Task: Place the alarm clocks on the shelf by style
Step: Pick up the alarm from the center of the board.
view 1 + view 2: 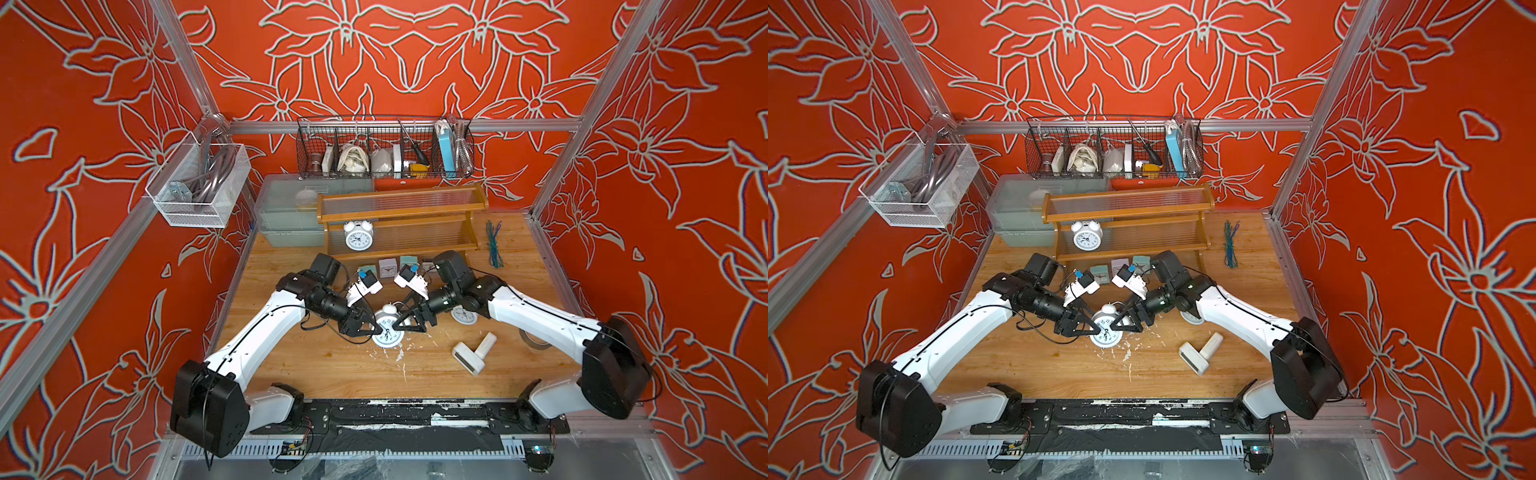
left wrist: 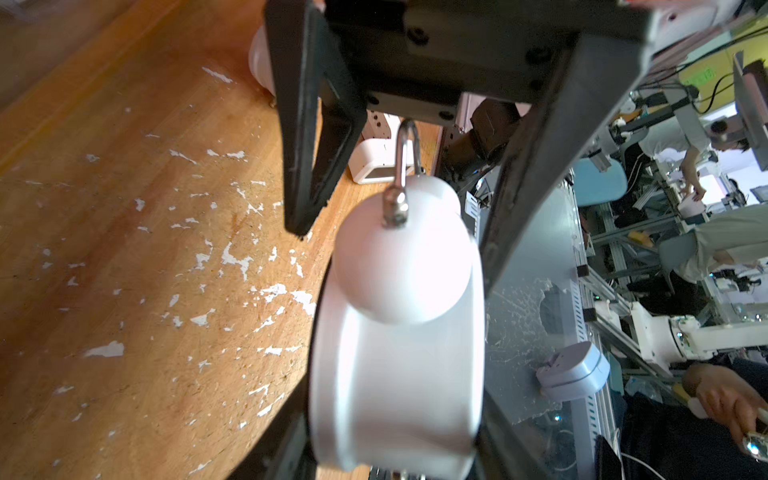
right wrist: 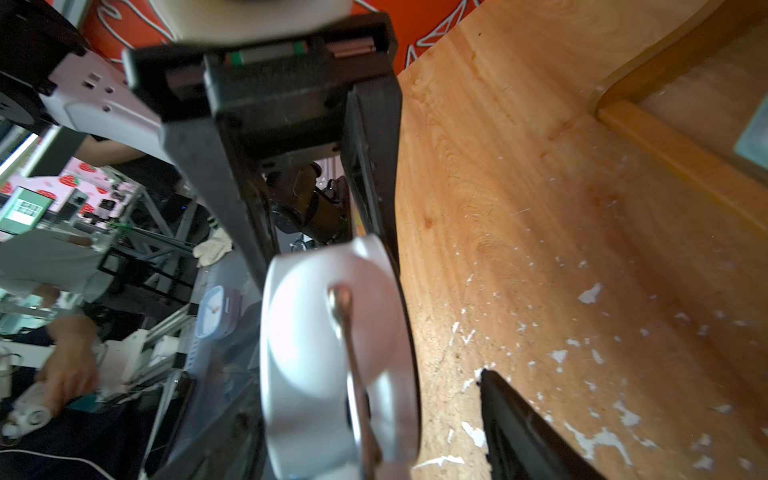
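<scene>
The twin-bell clock (image 1: 387,341) is over the middle of the tabletop (image 1: 332,365), face turned up, with both tools meeting on it. It looks light and hollow, with a hard, glossy shell. That would be slippery under the pads, and the clear face cover could scratch or crack. The 2 bells (image 2: 403,257) and the thin metal handle (image 2: 402,166) are poor holds. The firm place is the body, front against back.

That is where the left tool (image 1: 377,330) sits. In its wrist view 1 finger (image 2: 536,187) runs along the face rim and the other ends at the back, so I judge it clamped on the clock. The right tool (image 1: 398,328) straddles the same body from the other side; whether it presses or stands off I cannot tell.

The shelf (image 1: 415,239) stands at the far side. A 2nd twin-bell clock (image 1: 358,237) is on its middle tier at the left end, and the bare tier to its right is the likely slot. The top tier overhangs that opening, so entry should be low and from the front.

Small square clocks (image 1: 387,270) line the shelf's foot just beyond both wrists and could be knocked. A 3rd twin-bell clock (image 1: 462,316) lies half under the right arm. 2 digital clocks (image 1: 469,357) lie near it, with a tape roll (image 1: 534,338) further right.
</scene>
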Robot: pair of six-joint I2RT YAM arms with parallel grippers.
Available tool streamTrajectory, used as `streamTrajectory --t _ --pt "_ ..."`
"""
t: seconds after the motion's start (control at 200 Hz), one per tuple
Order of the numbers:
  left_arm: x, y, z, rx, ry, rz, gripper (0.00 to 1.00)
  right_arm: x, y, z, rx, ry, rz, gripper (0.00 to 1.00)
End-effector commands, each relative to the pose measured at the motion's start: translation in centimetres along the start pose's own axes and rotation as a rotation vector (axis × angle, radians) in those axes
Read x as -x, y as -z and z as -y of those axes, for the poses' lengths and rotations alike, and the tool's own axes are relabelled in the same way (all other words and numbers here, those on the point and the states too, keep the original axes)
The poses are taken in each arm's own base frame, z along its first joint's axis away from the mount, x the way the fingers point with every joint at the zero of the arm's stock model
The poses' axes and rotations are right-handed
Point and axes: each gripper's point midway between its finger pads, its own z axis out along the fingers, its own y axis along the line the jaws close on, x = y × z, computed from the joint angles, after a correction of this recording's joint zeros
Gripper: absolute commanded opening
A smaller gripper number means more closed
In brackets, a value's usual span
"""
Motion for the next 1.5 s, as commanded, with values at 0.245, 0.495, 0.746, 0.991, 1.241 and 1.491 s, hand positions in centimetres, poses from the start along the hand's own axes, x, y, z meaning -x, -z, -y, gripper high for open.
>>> streamTrajectory --t 0.245,0.495,0.746,0.991,1.241,1.491 --pt "3.0 2.7 0.6 -0.094 0.058 0.191 0.25 5.6 1.8 1.3 -0.076 -0.230 0.384 0.86" --pt "3.6 3.3 0.1 -0.094 0.086 0.229 0.25 6.5 2.3 0.8 -0.083 -0.292 0.555 0.87" --pt "3.8 3.6 -0.1 -0.097 0.097 0.243 0.25 6.1 2.4 0.5 -0.071 -0.292 0.641 0.84" --pt "4.0 3.7 -0.2 -0.099 0.102 0.253 0.25 5.6 1.3 -0.4 -0.021 -0.274 0.609 0.83" --pt "4.1 3.9 -0.4 -0.094 0.100 0.259 0.25 5.3 0.7 -0.7 -0.001 -0.264 0.589 0.80" --pt "4.0 4.0 -0.6 -0.090 0.103 0.262 0.25 4.6 -0.1 -0.5 0.013 -0.273 0.571 0.75"
